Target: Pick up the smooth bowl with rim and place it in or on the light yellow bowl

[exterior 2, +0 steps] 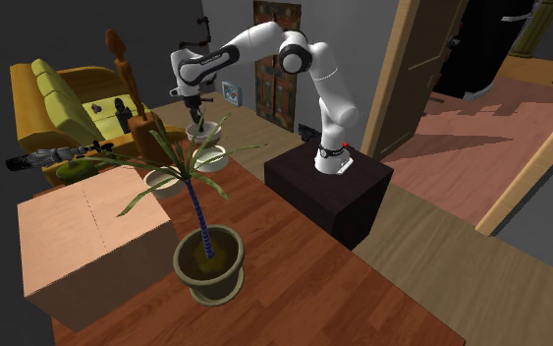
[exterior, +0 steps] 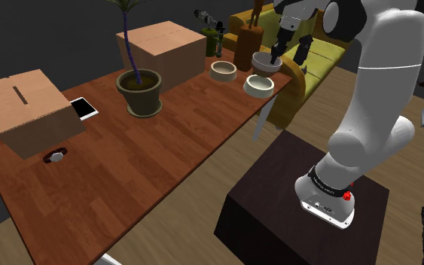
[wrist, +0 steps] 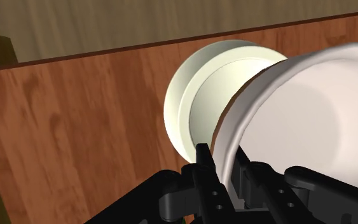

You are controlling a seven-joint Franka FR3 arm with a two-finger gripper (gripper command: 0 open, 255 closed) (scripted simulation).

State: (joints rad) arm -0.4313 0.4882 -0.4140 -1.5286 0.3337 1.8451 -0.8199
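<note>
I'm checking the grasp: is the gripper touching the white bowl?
Touching. In the wrist view the gripper clasps the rim of the white bowl between its two fingers, one on each side of the rim.

Shoulder view: beside stand (exterior: 278,188), looking down along table (exterior: 165,169). Second exterior: far end, past potted plant (exterior 2: 208,263), facing arm (exterior 2: 318,84). Wrist: close above table. Exteriors share table, stand

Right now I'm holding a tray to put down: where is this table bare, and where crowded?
Bare wood runs from the potted plant and small box to the near edge of the table. The far end is crowded: large box, pale bowl, second bowl, and the end effector holding a white bowl.
</note>
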